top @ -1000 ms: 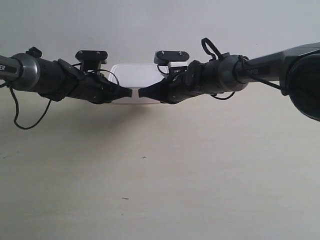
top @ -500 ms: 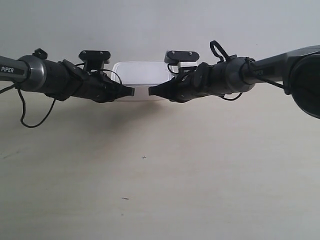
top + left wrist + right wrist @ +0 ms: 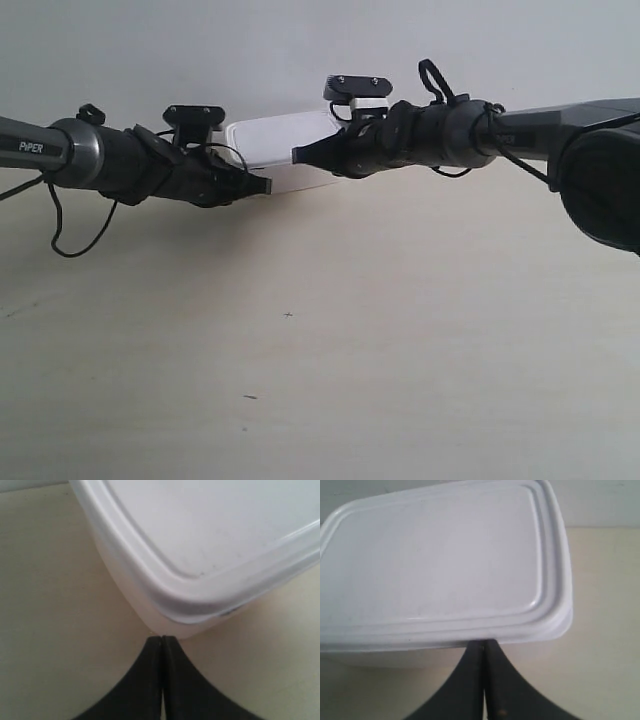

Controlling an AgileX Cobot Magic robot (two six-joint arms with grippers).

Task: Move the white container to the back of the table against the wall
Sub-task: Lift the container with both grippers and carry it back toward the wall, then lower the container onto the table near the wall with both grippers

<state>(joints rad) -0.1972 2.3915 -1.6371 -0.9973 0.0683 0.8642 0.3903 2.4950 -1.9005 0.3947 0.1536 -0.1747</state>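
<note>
The white container (image 3: pixel 283 143) lies at the far edge of the table (image 3: pixel 320 350), close to the wall (image 3: pixel 300 50), and looks skewed, its right end higher in the exterior view. My left gripper (image 3: pixel 162 639) is shut and empty, its tip touching a rounded lower corner of the container (image 3: pixel 210 540). My right gripper (image 3: pixel 484 642) is shut too, its tip pressed under the lid rim on the container's (image 3: pixel 435 555) long side. In the exterior view the arm at the left ends at a tip (image 3: pixel 262 186) and the arm at the right at a tip (image 3: pixel 300 155), both against the box.
Both black arms reach in from the sides and cross the back of the table. A loose cable (image 3: pixel 60 235) hangs from the arm at the exterior view's left. Tiny dark specks (image 3: pixel 288 315) mark the tabletop.
The container has slid further back and turned askew. The tip of the arm at the exterior view's right rose; the other arm's tip stayed low at the box's corner.
</note>
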